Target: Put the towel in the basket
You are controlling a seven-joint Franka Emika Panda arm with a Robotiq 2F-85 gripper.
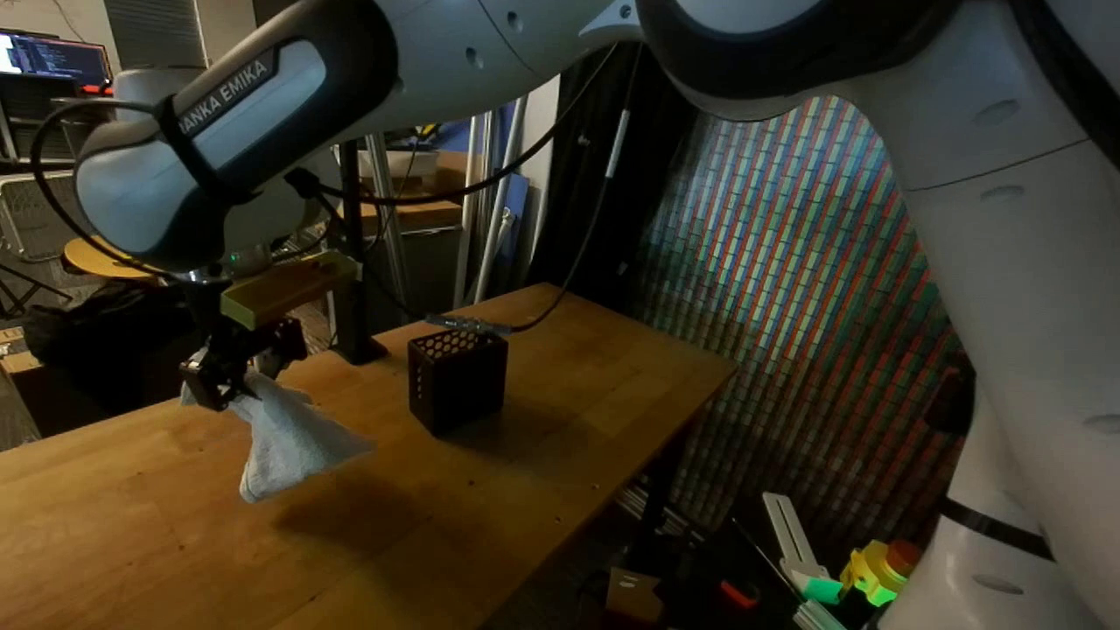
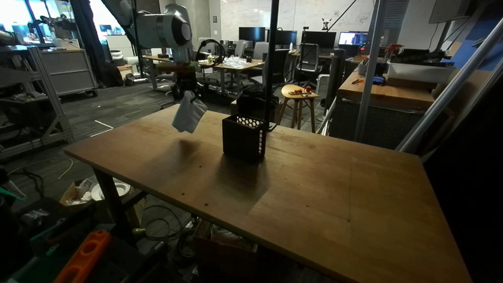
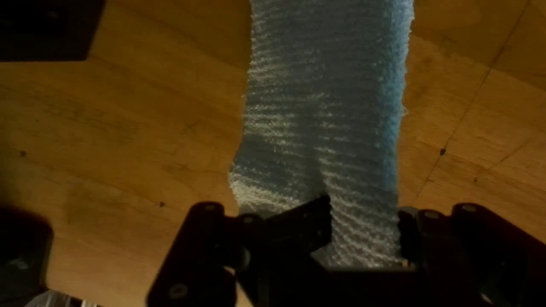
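Pale ribbed towel (image 1: 293, 446) clamped in hand (image 3: 365, 231) above tabletop (image 1: 595, 394). In exterior view, black perforated basket (image 1: 468, 385) seen at towel's two o'clock.

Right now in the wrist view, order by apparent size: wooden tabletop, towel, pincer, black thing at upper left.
Largest: wooden tabletop
Middle, unsure: towel and pincer, the pincer being very near the camera
Smallest: most likely the basket, cut off by the frame
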